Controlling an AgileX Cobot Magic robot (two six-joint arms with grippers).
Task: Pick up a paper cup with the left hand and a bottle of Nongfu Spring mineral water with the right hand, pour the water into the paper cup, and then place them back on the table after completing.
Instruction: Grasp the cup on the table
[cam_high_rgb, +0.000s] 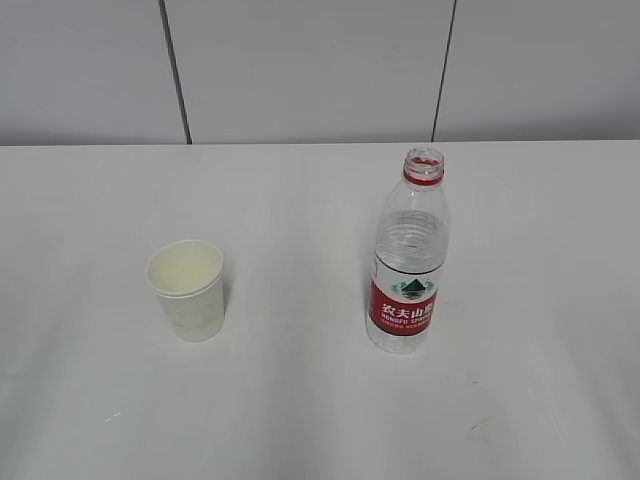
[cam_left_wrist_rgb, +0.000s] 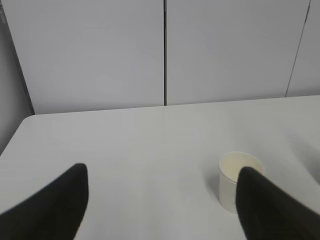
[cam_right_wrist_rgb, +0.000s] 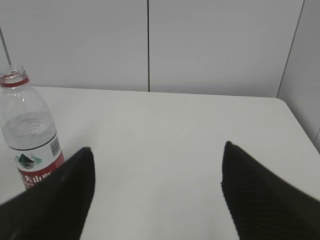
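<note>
A white paper cup (cam_high_rgb: 187, 288) stands upright on the white table (cam_high_rgb: 300, 400), left of centre. An uncapped Nongfu Spring bottle (cam_high_rgb: 407, 260) with a red label stands upright to its right, holding clear water. No arm shows in the exterior view. In the left wrist view my left gripper (cam_left_wrist_rgb: 162, 172) is open and empty; the cup (cam_left_wrist_rgb: 235, 180) stands ahead, partly behind the right finger (cam_left_wrist_rgb: 265, 205). In the right wrist view my right gripper (cam_right_wrist_rgb: 157, 152) is open and empty; the bottle (cam_right_wrist_rgb: 30, 135) stands ahead, just left of the left finger (cam_right_wrist_rgb: 60, 195).
Grey wall panels (cam_high_rgb: 300, 70) rise behind the table's far edge. The table's left corner (cam_left_wrist_rgb: 30, 117) shows in the left wrist view and its right edge (cam_right_wrist_rgb: 295, 120) in the right wrist view.
</note>
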